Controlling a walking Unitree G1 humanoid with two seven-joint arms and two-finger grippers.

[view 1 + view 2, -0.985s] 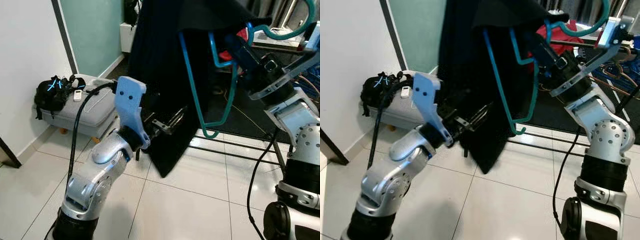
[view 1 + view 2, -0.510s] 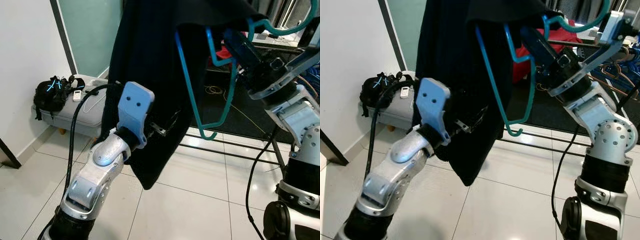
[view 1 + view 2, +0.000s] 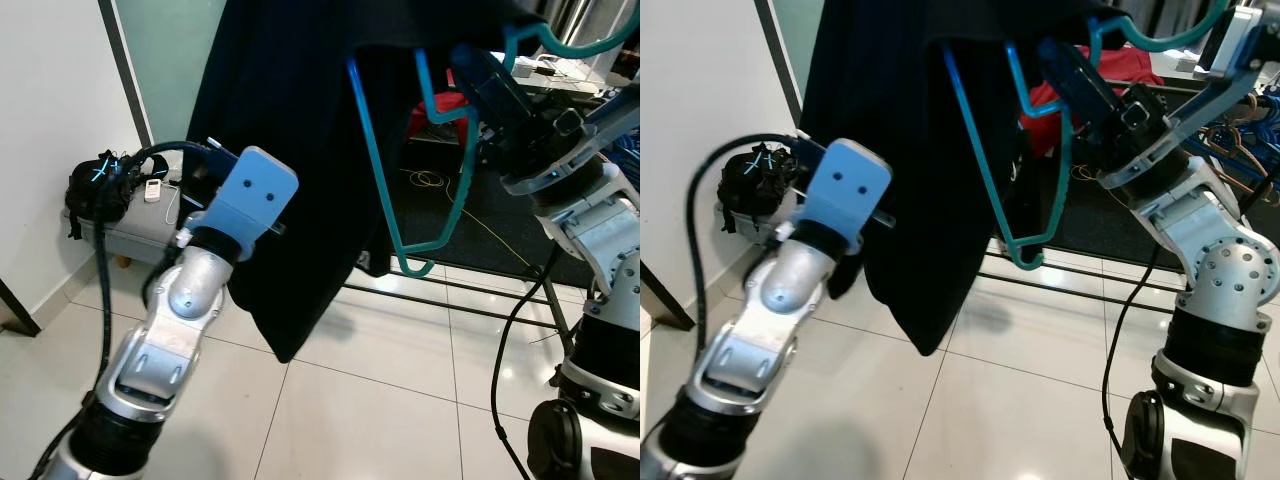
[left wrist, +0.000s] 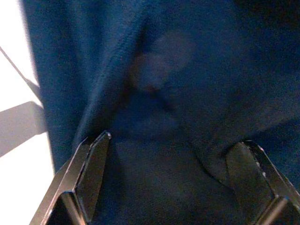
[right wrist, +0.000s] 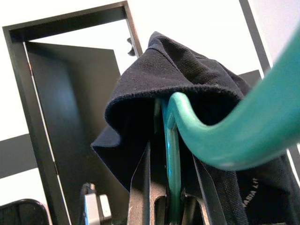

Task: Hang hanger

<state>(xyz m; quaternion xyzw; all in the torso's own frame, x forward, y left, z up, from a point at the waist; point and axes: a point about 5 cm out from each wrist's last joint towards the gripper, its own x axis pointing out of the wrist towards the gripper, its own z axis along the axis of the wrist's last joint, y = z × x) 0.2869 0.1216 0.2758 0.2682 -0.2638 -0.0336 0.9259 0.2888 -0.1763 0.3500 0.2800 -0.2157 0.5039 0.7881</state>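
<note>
A teal plastic hanger (image 3: 400,190) hangs at upper center of the frame, its triangular body draped with a black garment (image 3: 290,150) that falls toward the white tiled floor (image 3: 380,400). The right gripper (image 5: 171,206) at upper right has its 2 fingers clenched on the hanger's neck, just below the hook (image 5: 234,136). The left gripper (image 4: 173,178) at center left is pushed into the dark cloth, its 2 fingers (image 4: 91,168) spread apart with fabric bunched between them. At left, a grey bench (image 3: 130,235) against the white wall carries a black bag (image 3: 95,185) and a small white remote (image 3: 153,190). A red item (image 3: 1120,70) lies behind the hanger.
</note>
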